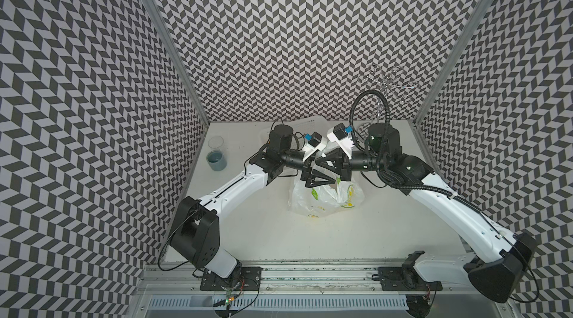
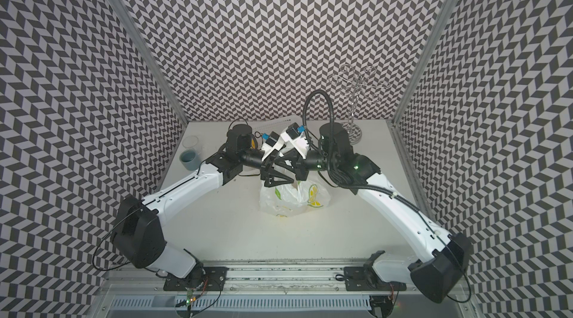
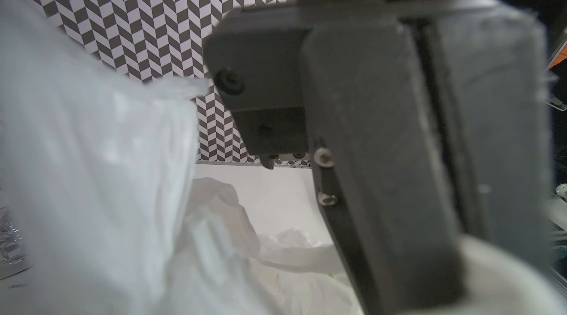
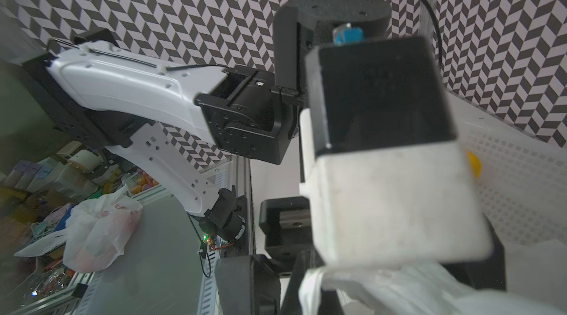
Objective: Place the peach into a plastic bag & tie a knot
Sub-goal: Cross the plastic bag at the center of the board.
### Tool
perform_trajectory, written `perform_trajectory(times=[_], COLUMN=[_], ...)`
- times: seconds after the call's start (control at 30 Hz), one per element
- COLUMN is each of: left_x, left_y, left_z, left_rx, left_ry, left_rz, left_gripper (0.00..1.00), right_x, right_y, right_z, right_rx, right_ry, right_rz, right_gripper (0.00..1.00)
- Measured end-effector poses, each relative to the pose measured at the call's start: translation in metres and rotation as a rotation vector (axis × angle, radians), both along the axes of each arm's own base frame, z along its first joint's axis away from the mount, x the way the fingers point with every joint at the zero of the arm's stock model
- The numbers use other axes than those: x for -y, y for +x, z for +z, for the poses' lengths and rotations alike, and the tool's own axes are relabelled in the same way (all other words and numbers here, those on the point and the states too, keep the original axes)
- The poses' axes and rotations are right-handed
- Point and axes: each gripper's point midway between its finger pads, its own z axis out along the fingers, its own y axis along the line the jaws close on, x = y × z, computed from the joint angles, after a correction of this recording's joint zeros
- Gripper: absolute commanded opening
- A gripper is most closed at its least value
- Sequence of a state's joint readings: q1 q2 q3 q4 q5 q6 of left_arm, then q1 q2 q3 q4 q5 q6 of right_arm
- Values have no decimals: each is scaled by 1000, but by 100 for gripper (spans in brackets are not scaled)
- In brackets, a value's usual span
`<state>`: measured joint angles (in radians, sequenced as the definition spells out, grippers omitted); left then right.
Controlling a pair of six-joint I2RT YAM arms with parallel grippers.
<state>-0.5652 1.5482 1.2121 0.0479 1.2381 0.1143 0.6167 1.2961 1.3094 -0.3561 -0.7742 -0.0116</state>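
Observation:
The plastic bag point(image 1: 328, 198) point(image 2: 294, 198), white with lemon prints, lies crumpled on the table's middle, its top drawn up toward both grippers. My right gripper point(image 1: 317, 163) point(image 2: 275, 161) point(image 4: 285, 292) is shut, and a twisted strip of the bag point(image 4: 368, 285) comes out at its fingers. In the left wrist view those shut fingers point(image 3: 383, 144) fill the right side, and a bag strip point(image 3: 300, 255) runs up to them. My left gripper point(image 1: 331, 179) point(image 2: 290, 177) stands open just in front of the right one, over the bag, with loose plastic beside it. The peach is out of view.
A glass beaker with blue liquid point(image 1: 217, 153) point(image 2: 190, 153) stands at the back left. A white perforated basket point(image 1: 310, 124) point(image 4: 521, 175) sits at the back behind the wrists, with a yellow object point(image 4: 474, 166) in it. A wire stand point(image 1: 387, 84) point(image 2: 356, 93) rises at the back right.

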Motion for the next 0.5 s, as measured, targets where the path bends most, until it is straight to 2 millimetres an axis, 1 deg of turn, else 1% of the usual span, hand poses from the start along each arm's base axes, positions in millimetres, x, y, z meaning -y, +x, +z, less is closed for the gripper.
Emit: perform_trajectory(times=[0.1,0.2,0.43,0.47,0.5], left_x=[2,4,6,6,6], left_y=[1,0,-3,-3,-3], left_z=[0,2,6,7,8], left_rx=[0,-1,-3,-2,0], left_ry=[2,-2,-17,-20,-24], left_rz=[8,10,-6,-7,-8], left_gripper=[93,90,87,84,79], right_x=[-4,-7,-16,-16,-17], right_y=[-6,-11,-13,-13,-13], right_z=[5,4,5,6,7], right_rx=[-27,-64,-128,-135,-144], right_ry=[48,82,149,158,165], right_rz=[42,81,158,169,178], right_gripper=[0,0,0,0,0])
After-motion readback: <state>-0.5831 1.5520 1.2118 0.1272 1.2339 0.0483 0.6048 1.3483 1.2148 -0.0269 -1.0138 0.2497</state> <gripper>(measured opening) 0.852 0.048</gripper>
